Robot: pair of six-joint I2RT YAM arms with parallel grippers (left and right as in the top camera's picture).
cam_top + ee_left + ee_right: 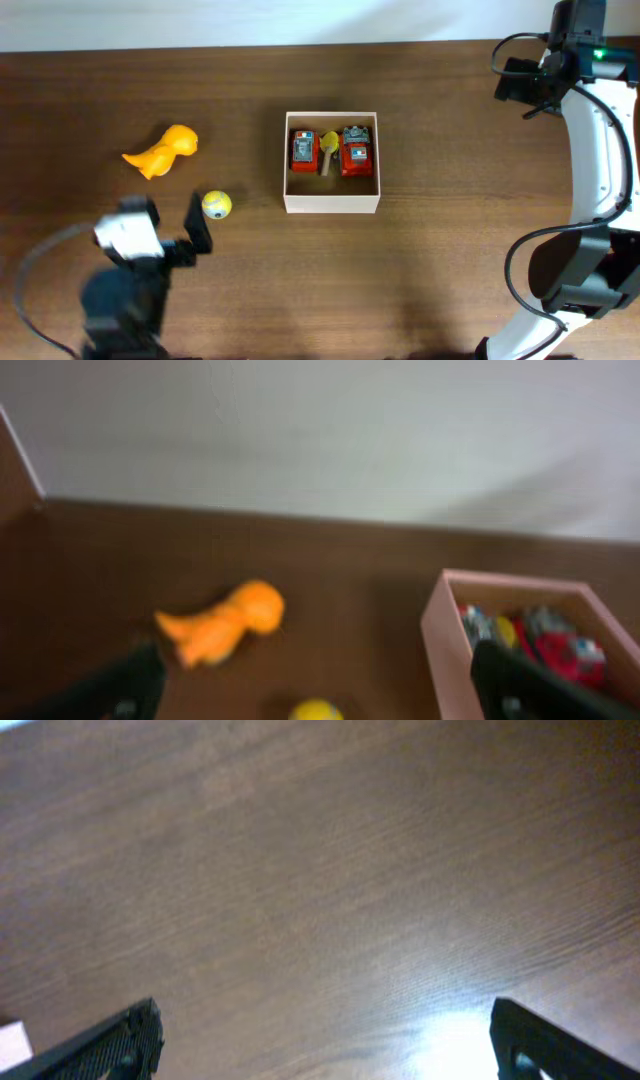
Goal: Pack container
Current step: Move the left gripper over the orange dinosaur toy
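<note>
Overhead: yellow ball (216, 205) sits at the mid-table container's (331, 204) 9 o'clock, just beside the left gripper (315, 665), jaws spread wide and empty. Right gripper (320, 1030), equally spread, hangs far off at the container's 2 o'clock. Left arm's pick, surely.

The left arm (118, 300) sits at the lower left of the overhead frame, dark and blurred, with its white wrist block (128, 233) angled toward the middle. The left gripper (320, 698) is spread wide, one black finger in each bottom corner of its wrist view. The right arm (600, 170) arcs as a white link from lower right to the upper right corner. The right gripper (325, 1050) gapes just as wide, holding nothing.
</note>
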